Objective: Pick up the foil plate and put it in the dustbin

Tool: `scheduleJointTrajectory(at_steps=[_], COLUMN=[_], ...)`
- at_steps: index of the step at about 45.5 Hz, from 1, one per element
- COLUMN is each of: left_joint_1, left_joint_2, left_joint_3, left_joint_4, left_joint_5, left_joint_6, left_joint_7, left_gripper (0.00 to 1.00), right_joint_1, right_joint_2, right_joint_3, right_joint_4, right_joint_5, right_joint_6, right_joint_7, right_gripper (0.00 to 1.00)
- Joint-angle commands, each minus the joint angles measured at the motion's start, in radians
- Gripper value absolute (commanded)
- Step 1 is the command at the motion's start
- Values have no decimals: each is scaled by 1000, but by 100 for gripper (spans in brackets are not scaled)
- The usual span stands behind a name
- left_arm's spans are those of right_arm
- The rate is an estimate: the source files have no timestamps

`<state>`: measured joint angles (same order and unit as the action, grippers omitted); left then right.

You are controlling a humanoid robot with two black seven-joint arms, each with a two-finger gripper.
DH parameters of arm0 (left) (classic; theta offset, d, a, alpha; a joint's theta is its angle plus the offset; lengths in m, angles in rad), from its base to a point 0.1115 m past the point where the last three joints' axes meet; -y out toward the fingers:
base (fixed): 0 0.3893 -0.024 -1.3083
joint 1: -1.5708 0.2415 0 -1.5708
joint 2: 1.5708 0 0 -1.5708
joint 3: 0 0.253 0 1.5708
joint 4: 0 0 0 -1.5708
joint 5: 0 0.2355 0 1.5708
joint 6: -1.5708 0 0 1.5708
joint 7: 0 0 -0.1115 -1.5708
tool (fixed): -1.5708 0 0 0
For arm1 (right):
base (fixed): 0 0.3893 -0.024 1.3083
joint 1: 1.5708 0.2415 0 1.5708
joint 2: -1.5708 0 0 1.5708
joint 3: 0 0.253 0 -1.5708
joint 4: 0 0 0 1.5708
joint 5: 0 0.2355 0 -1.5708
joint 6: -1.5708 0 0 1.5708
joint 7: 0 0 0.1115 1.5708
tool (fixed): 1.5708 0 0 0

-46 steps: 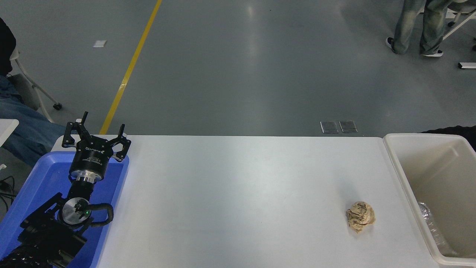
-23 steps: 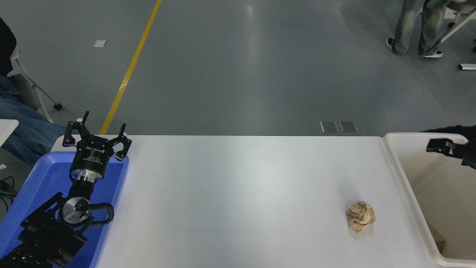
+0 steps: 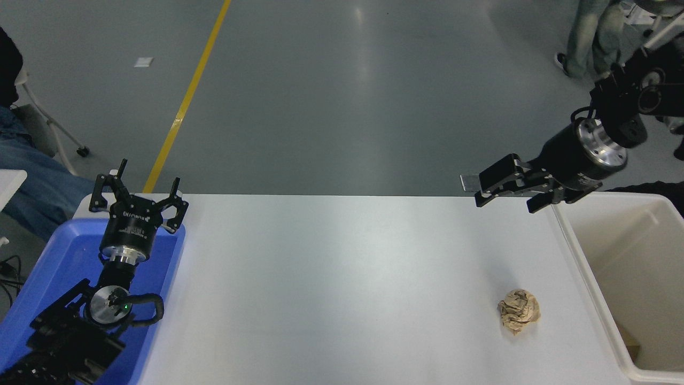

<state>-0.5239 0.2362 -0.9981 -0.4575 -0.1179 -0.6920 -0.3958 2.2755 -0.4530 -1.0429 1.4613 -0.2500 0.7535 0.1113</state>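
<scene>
Room: grey polished floor with a yellow line (image 3: 188,96) running away at the left; a white table (image 3: 342,278) fills the lower part of the view.

Right gripper (image 3: 507,195): raised over the table's far right corner, just left of the dustbin's far corner, pointing mostly down, tilted a little left. Its black fingers (image 3: 494,179) stand spread apart with nothing between them.

Right arm: black, with a silver ring behind the gripper body, rising up and to the right out of the picture's right edge.

Dustbin (image 3: 582,256): cream-white, rectangular, with a thick rounded rim, just right of and nearer than the right gripper's fingers, at the table's right end. Its near inside corner shows a small brown scrap.

Foil plate: not to be seen anywhere on the table; the visible part of the dustbin's inside shows no silver.

Brown paper ball (image 3: 519,311): crumpled, lying on the table well nearer the camera than the right fingers and just left of the dustbin wall, not touching it.

Left gripper (image 3: 139,190): parked at the lower left, pointing away from the camera over the far end of the blue tray (image 3: 64,262), its prongs spread and empty.

People: jeans-clad legs (image 3: 588,37) on the floor at the top right, beyond the right arm; another person's blue-clad leg (image 3: 37,182) at the left edge.
</scene>
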Motion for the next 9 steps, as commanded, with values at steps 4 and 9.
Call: scheduleJointTrajectory(at_steps=[4, 9], left_joint_1=[-1, 1], left_joint_2=[0, 0], left_joint_3=[-1, -1], left_joint_4=[0, 0], left_joint_5=[0, 0], left_joint_6=[0, 2], left_joint_7=[0, 0], left_gripper=[100, 100], right_joint_1=[173, 171], right_joint_2=[45, 46], right_joint_3=[-12, -12], right_joint_4=[119, 119], right_joint_5=[75, 75], right_joint_6=[32, 32], right_joint_7=[-1, -1], right_gripper=[100, 100])
